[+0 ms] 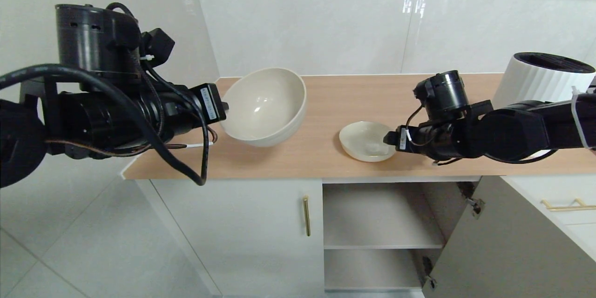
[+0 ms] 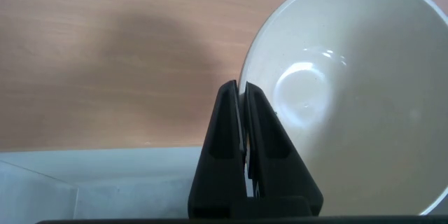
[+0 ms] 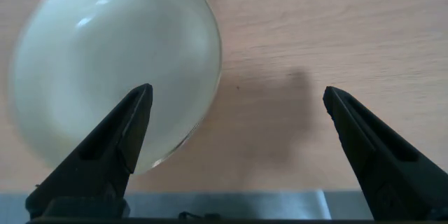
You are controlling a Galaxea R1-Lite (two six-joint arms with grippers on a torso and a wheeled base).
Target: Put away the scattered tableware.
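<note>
A deep cream-white glazed bowl sits left of centre in the head view. It is tipped steeply, so its empty, shiny inside faces the frame's left and the camera. Its rim is pinched between the closed fingers of the left gripper. In the left wrist view the bowl takes up the right half.

A shallow off-white glossy dish lies right of centre, upright and empty on the light wooden countertop, well apart from the bowl. In the right wrist view the dish lies at upper left.
</note>
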